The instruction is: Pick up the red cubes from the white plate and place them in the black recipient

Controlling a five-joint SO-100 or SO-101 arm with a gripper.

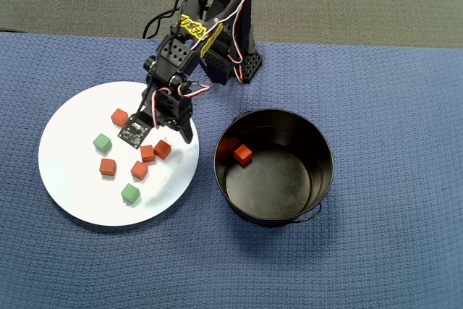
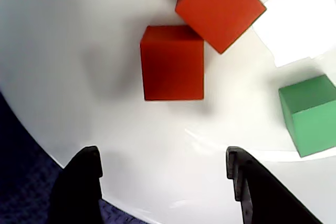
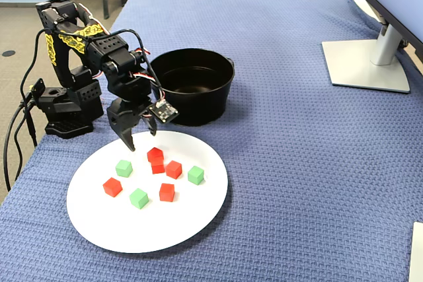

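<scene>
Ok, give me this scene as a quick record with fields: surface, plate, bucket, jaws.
surface: blue cloth
plate: white plate, holding five red cubes and three green cubes
bucket: black bucket, right of the plate in the overhead view, with one red cube inside
jaws: open and empty, over the plate's near edge in the wrist view, with two red cubes just ahead

Red cubes point(image 1: 147, 153) and green cubes point(image 1: 101, 142), white plate point(image 1: 65, 171), glossy black bucket point(image 1: 318, 179), blue waffle-weave cloth point(image 1: 391, 121)
</scene>
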